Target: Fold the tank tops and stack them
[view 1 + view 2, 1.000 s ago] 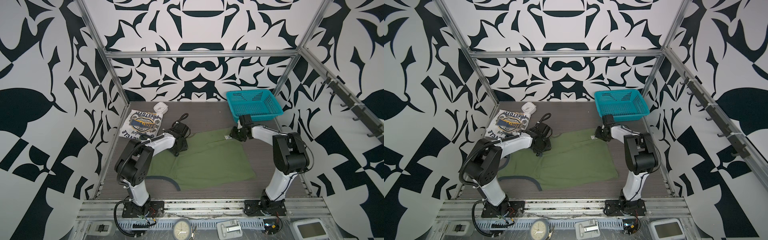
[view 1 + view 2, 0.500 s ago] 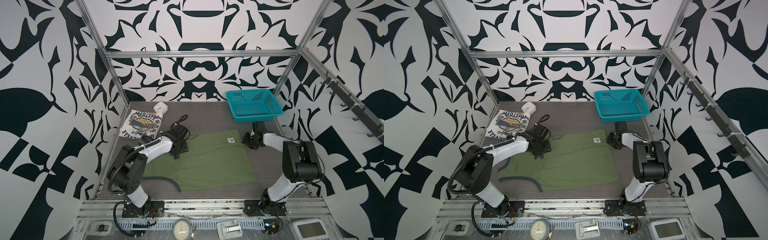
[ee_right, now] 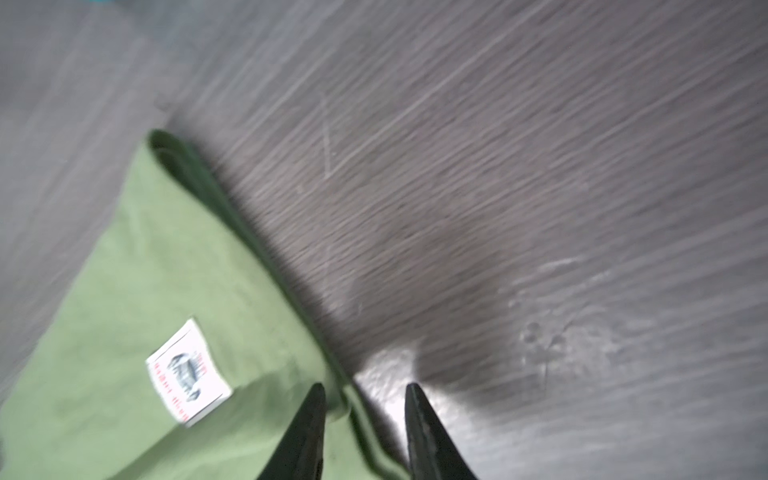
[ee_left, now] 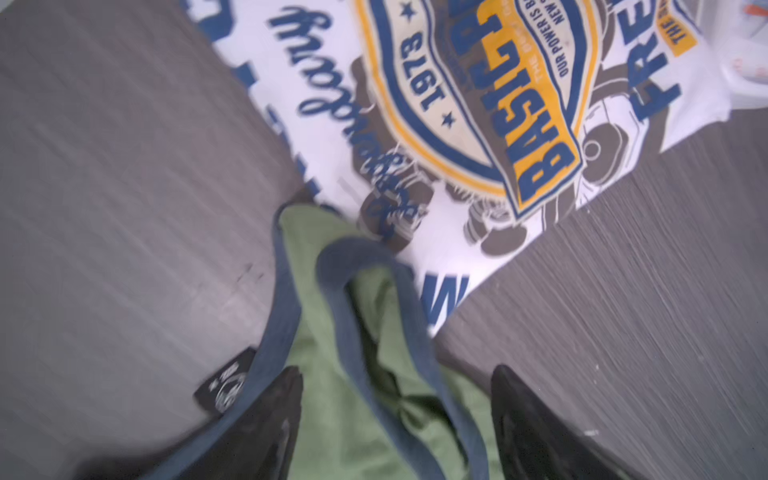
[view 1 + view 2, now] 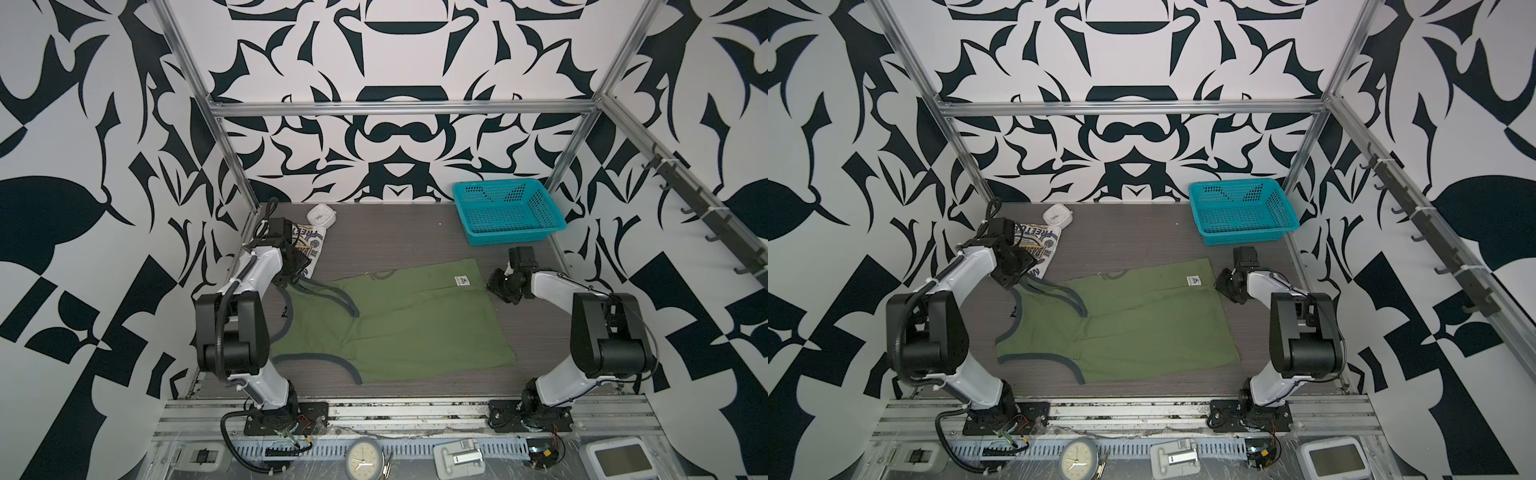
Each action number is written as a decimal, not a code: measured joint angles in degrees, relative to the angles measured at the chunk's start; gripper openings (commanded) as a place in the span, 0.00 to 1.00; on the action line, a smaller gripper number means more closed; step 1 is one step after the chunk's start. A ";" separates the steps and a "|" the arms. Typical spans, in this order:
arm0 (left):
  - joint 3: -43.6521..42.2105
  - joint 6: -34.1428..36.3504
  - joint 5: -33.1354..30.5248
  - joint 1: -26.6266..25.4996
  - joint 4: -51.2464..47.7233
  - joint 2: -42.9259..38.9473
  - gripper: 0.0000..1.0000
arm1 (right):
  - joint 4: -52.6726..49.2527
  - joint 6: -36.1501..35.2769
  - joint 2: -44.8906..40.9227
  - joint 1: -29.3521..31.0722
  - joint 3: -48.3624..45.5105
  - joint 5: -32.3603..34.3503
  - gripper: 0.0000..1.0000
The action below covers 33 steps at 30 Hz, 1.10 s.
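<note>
olive tank top (image 5: pixel 415 324), strap (image 4: pixel 365 257) blurred between parted left end effector (image 4: pixel 397 370); right end effector (image 3: pixel 365 386) parted too.

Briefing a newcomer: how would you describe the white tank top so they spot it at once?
On the dark grey tabletop, look to the far left corner, across from the teal plastic basket. The white cloth tank top lies there beside a small white square clock; unlike the spread olive green tank top, it shows a blue-and-yellow emblem.

Teal basket (image 5: pixel 517 234) back right, small white clock (image 5: pixel 321 215) back left
</note>
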 measured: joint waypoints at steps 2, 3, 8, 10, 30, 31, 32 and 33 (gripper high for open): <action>2.10 0.13 0.00 0.00 -0.07 2.99 0.75 | 0.07 0.00 -0.98 0.00 -0.24 -0.66 0.35; 2.58 0.13 -0.13 0.00 -0.17 3.85 0.75 | 0.09 0.00 -1.29 0.00 -0.37 -0.85 0.35; 2.86 -0.02 -1.99 0.02 -1.51 5.55 0.74 | 0.04 -0.02 -1.75 0.15 -1.20 -1.81 0.35; 2.86 -0.35 -2.71 0.09 -1.81 5.55 0.74 | 0.02 -0.02 -1.75 0.15 -1.44 -2.01 0.35; 0.83 -0.87 -3.63 2.43 0.11 5.64 0.20 | -0.44 -0.22 -1.81 0.22 -1.75 -2.19 0.35; 0.44 -0.83 -3.48 2.43 0.31 5.64 0.17 | -0.55 -0.22 -1.90 0.22 -1.75 -2.19 0.35; -0.07 -0.81 -3.39 2.43 0.59 5.64 0.13 | -0.66 -0.22 -2.10 0.22 -1.77 -2.21 0.35; -0.44 -0.59 -3.43 2.43 0.70 5.64 0.11 | -0.70 -0.22 -2.34 0.22 -1.77 -2.19 0.35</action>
